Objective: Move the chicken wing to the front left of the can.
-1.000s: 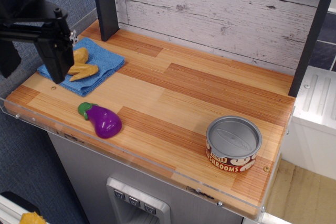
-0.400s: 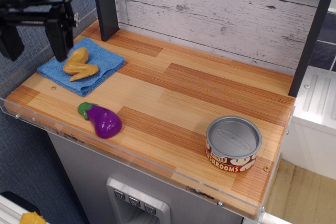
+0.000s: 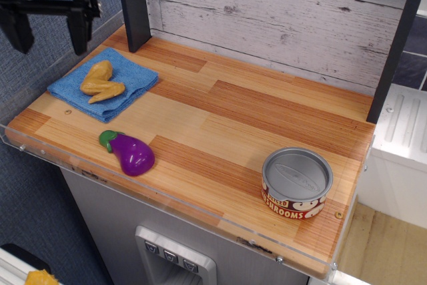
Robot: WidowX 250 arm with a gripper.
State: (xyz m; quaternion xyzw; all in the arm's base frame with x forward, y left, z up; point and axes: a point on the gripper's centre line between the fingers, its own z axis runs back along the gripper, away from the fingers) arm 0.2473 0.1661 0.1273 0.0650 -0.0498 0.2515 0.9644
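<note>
The golden-tan chicken wing point(image 3: 101, 81) lies on a blue cloth point(image 3: 103, 83) at the table's back left. The silver can point(image 3: 297, 183) with the red-and-white mushrooms label stands at the front right. My black gripper point(image 3: 49, 37) hangs above and to the left of the wing, well clear of it. Its two fingers point(image 3: 78, 30) are spread apart with nothing between them.
A purple eggplant with a green stem point(image 3: 128, 151) lies near the front left edge. Dark posts point(image 3: 135, 6) stand at the back left and the right. A grey plank wall point(image 3: 280, 11) closes the back.
My gripper has moved back, away from the wing. It no longer covers the wing, which lies unmoved on the cloth.
</note>
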